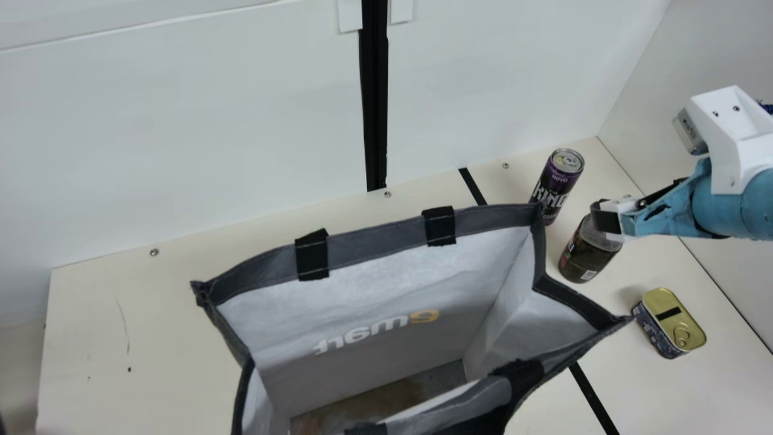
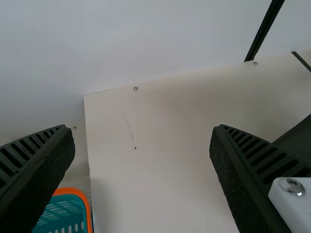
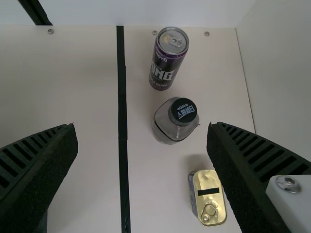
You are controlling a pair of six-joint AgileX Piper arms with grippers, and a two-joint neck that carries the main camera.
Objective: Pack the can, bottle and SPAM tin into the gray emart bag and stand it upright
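The gray bag stands upright with its mouth open in the main view, its inside bottom bare where visible. To its right are the purple can, the dark bottle and the SPAM tin. My right gripper is over the bottle's top in that view. In the right wrist view my right gripper is open, with can, capped bottle and tin standing apart below. The left wrist view shows my left gripper open above bare table.
A teal basket with an orange rim sits beside the table's edge in the left wrist view. White walls rise behind and at the right of the cream table. Black strips cross the tabletop.
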